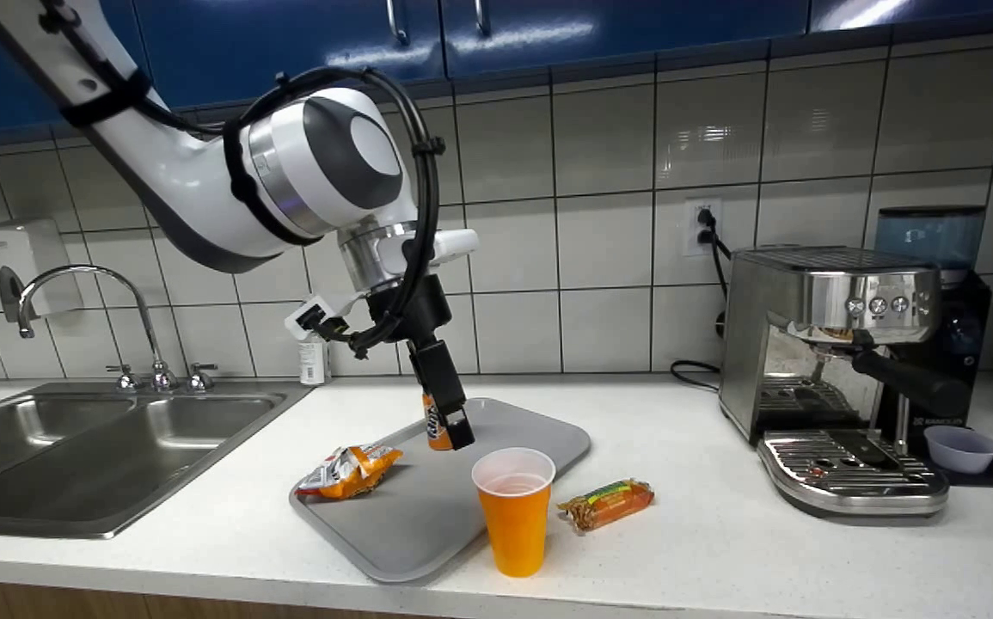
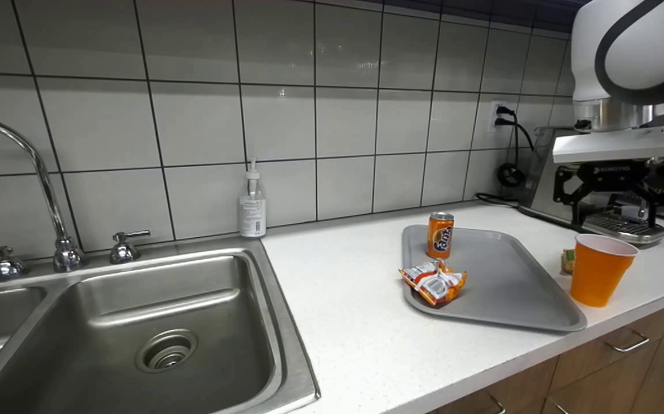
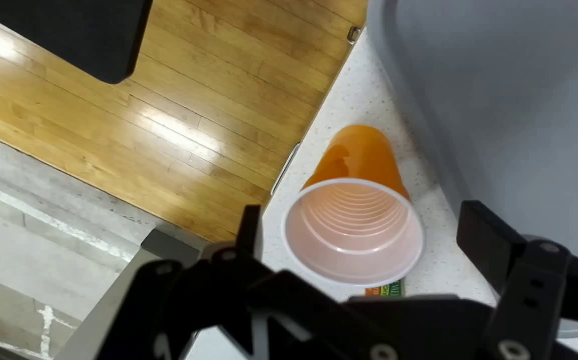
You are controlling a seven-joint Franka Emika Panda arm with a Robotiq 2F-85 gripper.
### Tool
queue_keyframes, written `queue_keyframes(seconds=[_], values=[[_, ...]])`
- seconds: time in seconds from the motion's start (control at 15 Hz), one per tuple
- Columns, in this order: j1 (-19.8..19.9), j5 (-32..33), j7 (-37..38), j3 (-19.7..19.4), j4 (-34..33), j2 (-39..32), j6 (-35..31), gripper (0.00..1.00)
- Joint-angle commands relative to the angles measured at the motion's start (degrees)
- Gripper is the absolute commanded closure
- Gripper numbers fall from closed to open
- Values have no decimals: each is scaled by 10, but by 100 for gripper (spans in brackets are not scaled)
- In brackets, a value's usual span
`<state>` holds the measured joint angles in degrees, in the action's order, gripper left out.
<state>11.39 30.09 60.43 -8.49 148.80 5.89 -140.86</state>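
My gripper [image 3: 366, 232] is open and empty in the wrist view. Its black fingers stand wide apart on either side of the rim of an orange cup [image 3: 361, 152], touching nothing. The cup stands upright on the white counter in both exterior views [image 1: 513, 529] [image 2: 599, 276], with the gripper [image 1: 460, 434] [image 2: 613, 215] above counter height. A wrapped bar [image 1: 608, 505] lies beside the cup, partly hidden in the wrist view [image 3: 391, 288]. A grey tray [image 1: 427, 524] next to the cup bears an orange can [image 2: 440, 236] and a crumpled orange snack bag [image 2: 435, 283].
A steel sink [image 2: 286, 345] with a curved faucet [image 1: 139, 301] lies to one side. A pump bottle [image 2: 252, 210] stands at the tiled wall. An espresso machine [image 1: 831, 335] and a small bowl [image 1: 962, 450] stand at the opposite side. The counter's front edge [image 1: 290, 585] is near the cup.
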Motion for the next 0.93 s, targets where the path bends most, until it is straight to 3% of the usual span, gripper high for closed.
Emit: queue_keyframes(seconds=[0.0, 0.87], values=[[21, 23, 16, -4, -1, 8, 6, 0], [15, 4, -3, -18, -76, -88, -12, 0]])
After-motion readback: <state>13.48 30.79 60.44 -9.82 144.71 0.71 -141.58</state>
